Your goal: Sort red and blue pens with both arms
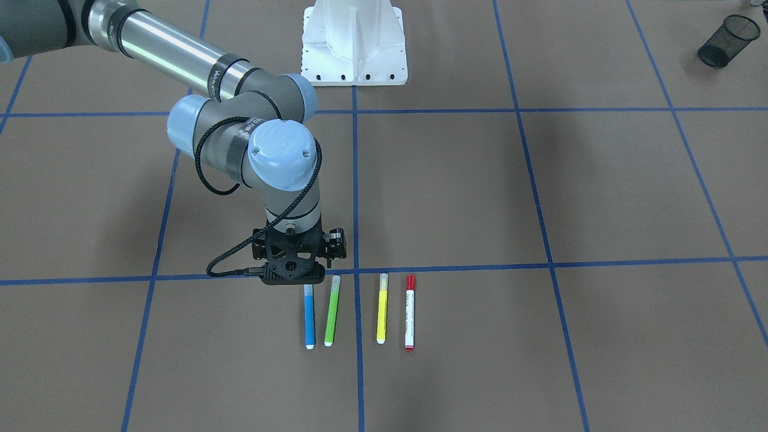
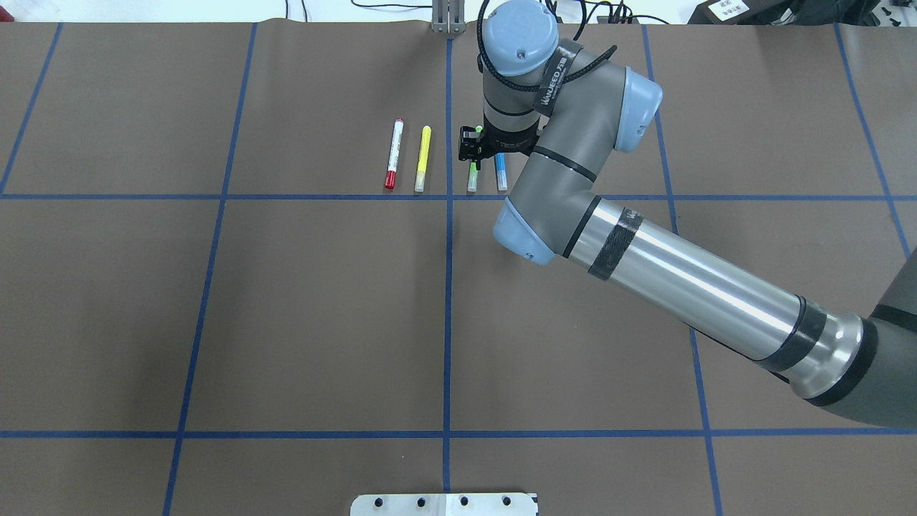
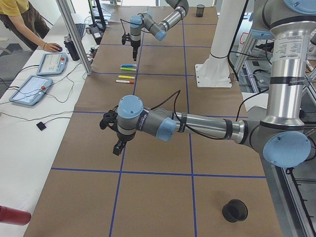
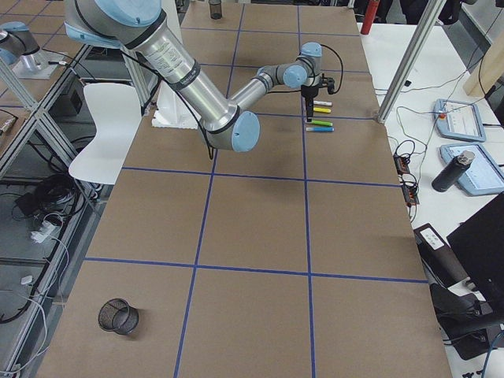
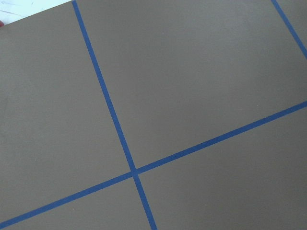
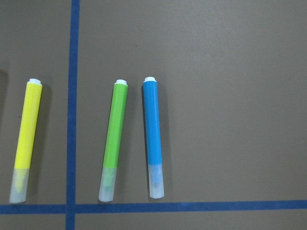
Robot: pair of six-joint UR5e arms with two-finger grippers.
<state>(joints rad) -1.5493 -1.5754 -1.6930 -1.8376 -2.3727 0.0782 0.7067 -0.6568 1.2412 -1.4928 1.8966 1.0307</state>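
The blue pen lies on the brown table at one end of a row of four markers. The red pen, white with a red cap, lies at the other end. My right gripper hangs just over the capped end of the blue pen, and it is open. The right wrist view looks straight down on the blue pen, and no fingers show in it. My left gripper hovers over bare table, far from the row, and its state cannot be told.
A green marker and a yellow marker lie between the two pens. A black mesh cup stands at a far corner and another dark cup at the opposite end. The white base block is bolted at the robot's side.
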